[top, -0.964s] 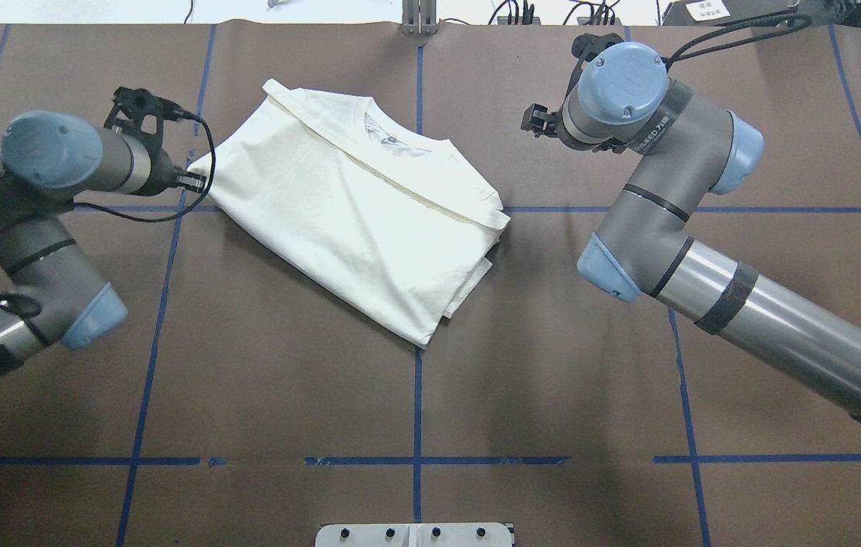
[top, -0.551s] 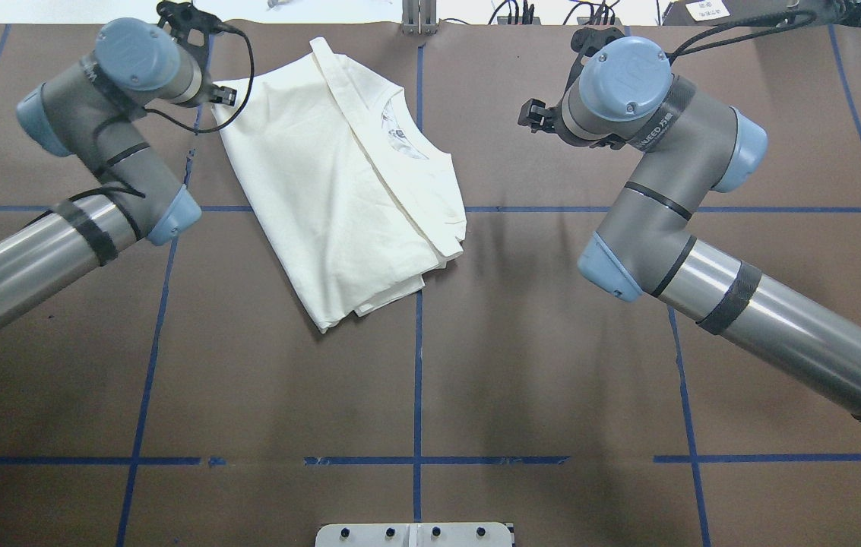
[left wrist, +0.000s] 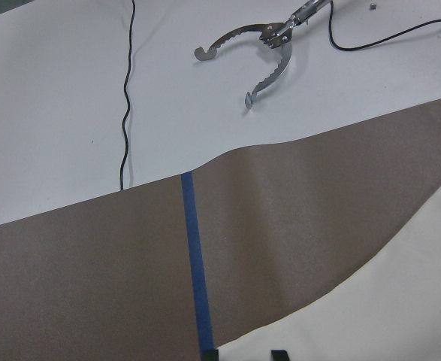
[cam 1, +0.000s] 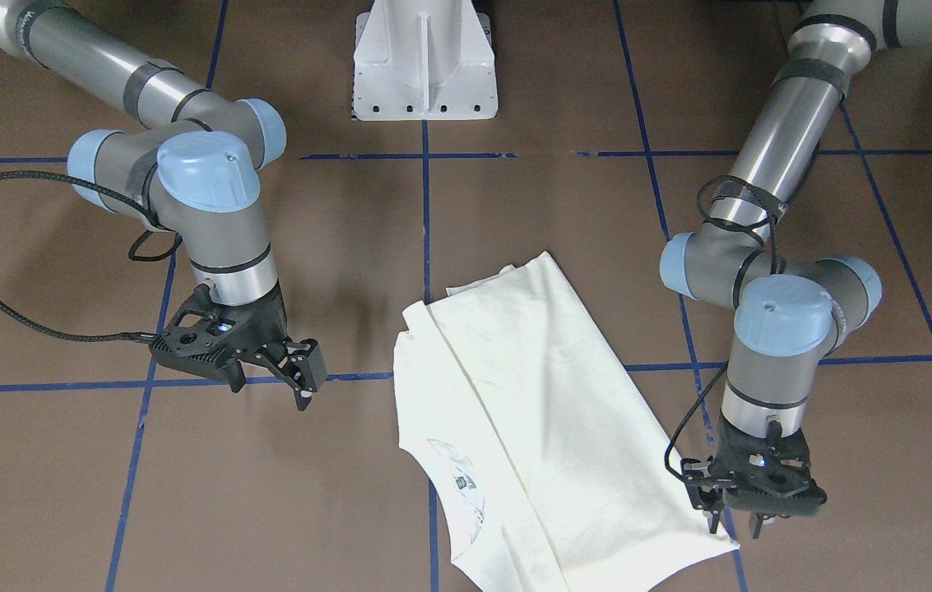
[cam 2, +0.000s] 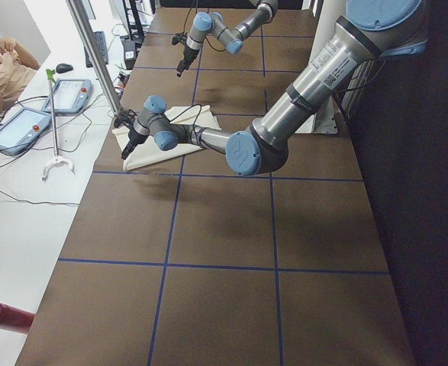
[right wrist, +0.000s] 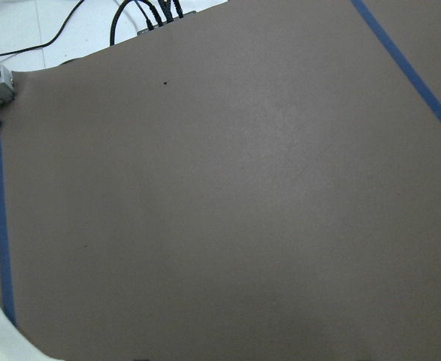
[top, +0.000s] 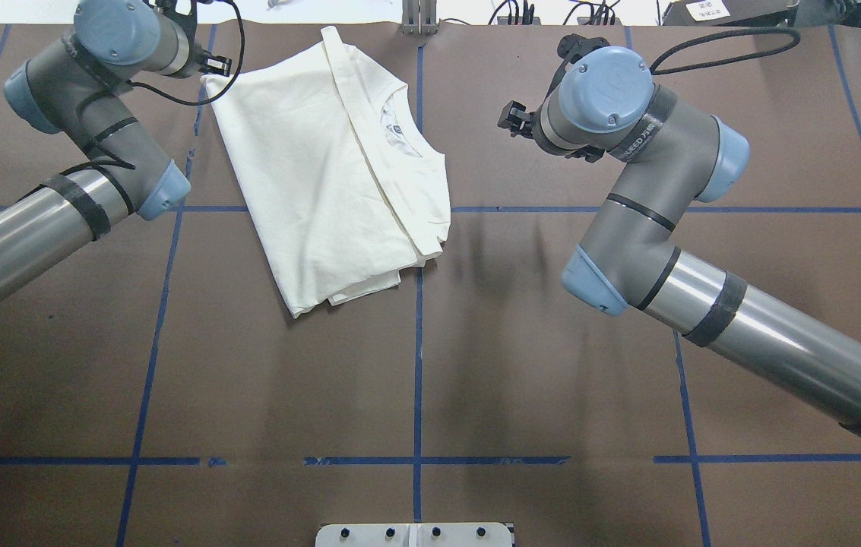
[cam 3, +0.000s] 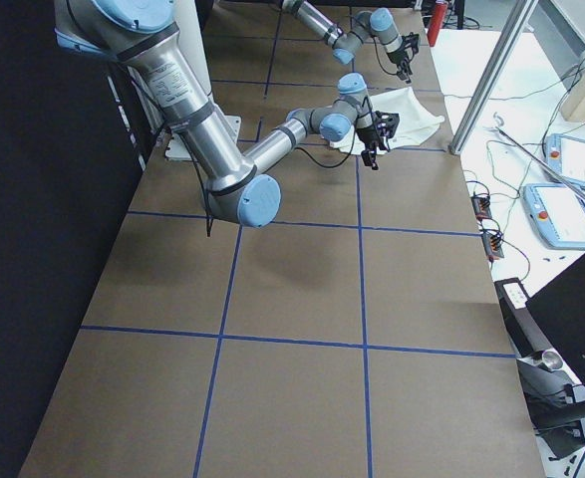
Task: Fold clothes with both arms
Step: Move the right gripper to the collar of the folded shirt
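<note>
1. From the base [cam 1: 424, 57] at the near edge of the table [top: 476, 365], both arms reach out to the far half.
2. The right gripper [cam 1: 301, 386] hangs above bare table in the far half, a little toward the right edge and apart from the shirt [top: 324, 152]. It holds nothing. It is seen side-on, with its jaws wide apart.
3. The shirt lies flat in the far half, a little toward the left edge and askew. It is already folded into a long band. The collar [top: 400, 133] shows on its right side, and its far end is close to the far edge.
4. The left gripper [cam 1: 734, 520] is at the shirt's far-left corner. In the wrist view the fingertips [left wrist: 209, 353] stand apart and the cloth edge runs to the gap, so it looks released.
5. I think a cross fold comes next. Each gripper should pinch all layers at one far corner. Both should lift equally, keep the edge tight and lay it square on the near end.
</note>
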